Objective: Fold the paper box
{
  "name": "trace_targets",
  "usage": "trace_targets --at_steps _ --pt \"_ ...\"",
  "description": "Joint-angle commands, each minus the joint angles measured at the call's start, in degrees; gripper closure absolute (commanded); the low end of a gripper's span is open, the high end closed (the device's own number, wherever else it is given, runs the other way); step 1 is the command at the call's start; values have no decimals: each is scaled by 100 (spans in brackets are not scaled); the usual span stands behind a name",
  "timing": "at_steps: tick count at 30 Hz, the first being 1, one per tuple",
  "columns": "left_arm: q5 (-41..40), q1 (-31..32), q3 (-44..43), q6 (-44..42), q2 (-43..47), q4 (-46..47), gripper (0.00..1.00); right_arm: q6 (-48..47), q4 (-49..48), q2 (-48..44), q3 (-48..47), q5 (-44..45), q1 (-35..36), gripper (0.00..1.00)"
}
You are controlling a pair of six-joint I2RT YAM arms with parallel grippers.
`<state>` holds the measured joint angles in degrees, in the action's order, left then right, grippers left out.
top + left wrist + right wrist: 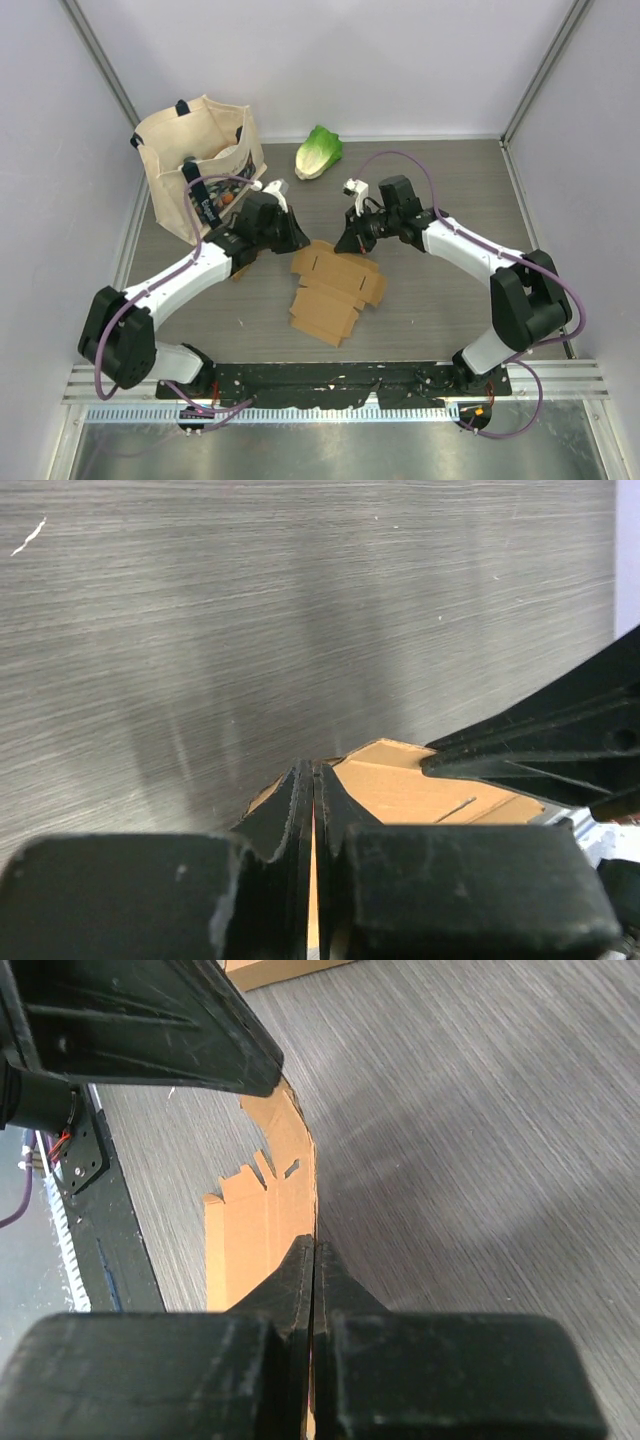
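I've got the flattened paper box [330, 300] held up at its far edge near the middle, left end effector [297, 243] pinched narrow on its far-left edge, right end effector [347, 243] clamped tight on its far-right edge.

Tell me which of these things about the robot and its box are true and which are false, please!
1. The left gripper and the right gripper both pinch the cardboard box. True.
2. The cardboard box is already folded into a finished cube. False: it is unfolded, with its far edge held up off the table.
3. A green lettuce lies at the far side of the table. True.
4. The cloth bag stands on the robot's right. False: it stands at the far left.
5. The lettuce is inside the cloth bag. False: it lies on the table, apart from the bag.
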<state>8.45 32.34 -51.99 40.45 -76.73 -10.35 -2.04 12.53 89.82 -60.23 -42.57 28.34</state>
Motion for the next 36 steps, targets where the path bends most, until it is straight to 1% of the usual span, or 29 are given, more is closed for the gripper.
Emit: trace_targets --at_steps 1,2,4,5,11,14,15,18,19,21,22,23,24,25,28,30,31,33,36 --pt "-607 290 -646 -54 -237 -389 96 195 -559 -281 64 178 14 99" --pt "-747 360 -698 -98 -281 -406 99 196 -568 -290 64 179 14 99" --pt "-801 563 -795 -125 -360 -433 100 196 -603 -290 55 196 23 99" --pt "-1044 607 -813 -116 -395 -450 100 326 -603 -298 38 187 5 99" --pt "-959 809 -883 -63 -589 -424 100 503 -822 -395 64 178 14 99" --pt "-871 923 -822 -11 -711 -118 100 608 -927 -430 72 65 5 99" --pt "-636 915 -813 42 -747 -56 100 635 -1007 -500 142 -101 14 99" --pt "-686 923 -822 -80 -905 155 100 714 -1218 -667 310 -304 31 99" --pt "-739 923 -831 -159 -923 147 100 714 -1218 -694 327 -235 23 99" --pt "-766 923 -717 -195 -669 112 99 627 -1210 -685 319 -77 14 99" --pt "-766 923 -568 -178 -503 190 96 600 -1088 -633 292 45 5 99" --pt "-792 932 -202 -169 -318 339 93 565 -1017 -589 240 90 -30 99" --pt "-801 924 -6 -160 145 349 90 530 -964 -562 205 125 -47 99" --pt "-1123 932 387 -151 367 323 82 521 -885 -519 196 161 -48 100" --pt "-1721 915 960 -160 1167 -62 75 494 -858 -553 178 152 -48 99" --pt "-1934 915 1102 -204 1370 -397 76 503 -858 -571 187 126 -48 99" --pt "-2030 906 1155 -195 1493 -450 79 503 -849 -597 187 117 -48 99" --pt "-2137 915 1243 -186 1503 -390 80 503 -832 -641 196 99 -48 99" --pt "-2303 915 1042 -204 1144 -379 88 503 -814 -694 231 134 -48 99"
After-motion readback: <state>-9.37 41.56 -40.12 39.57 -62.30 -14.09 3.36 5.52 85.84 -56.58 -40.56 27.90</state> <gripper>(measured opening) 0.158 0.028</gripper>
